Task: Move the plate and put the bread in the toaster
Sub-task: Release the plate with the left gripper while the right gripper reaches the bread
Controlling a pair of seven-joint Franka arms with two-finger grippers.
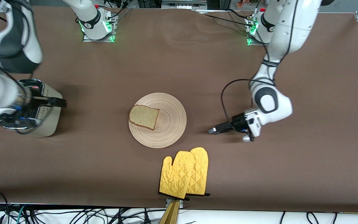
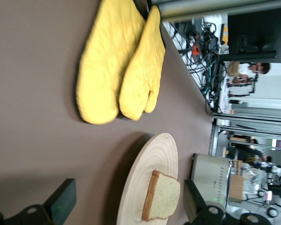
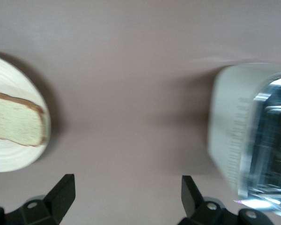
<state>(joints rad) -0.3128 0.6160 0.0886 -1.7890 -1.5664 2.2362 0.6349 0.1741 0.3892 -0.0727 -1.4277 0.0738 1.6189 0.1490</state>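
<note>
Resting mid-table: the plate [image 1: 172,124], carrying only the bread [image 1: 144,117], lying flat toward the right arm's end. Standing at that end: the toaster [image 1: 50,121], slots mostly hidden by the arm. Hovering over its top: the right gripper [image 1: 61,102], fingers spread, empty. Moving quickly beside the plate, toward the left arm's end: the left gripper [image 1: 213,130], spread wide, pinching nothing. Probably fetching the slice next: pinching across one crust edge, lifting gently, turning it upright, lining it up with a slot. Lying nearer the camera: yellow mitts [image 1: 185,174].
</note>
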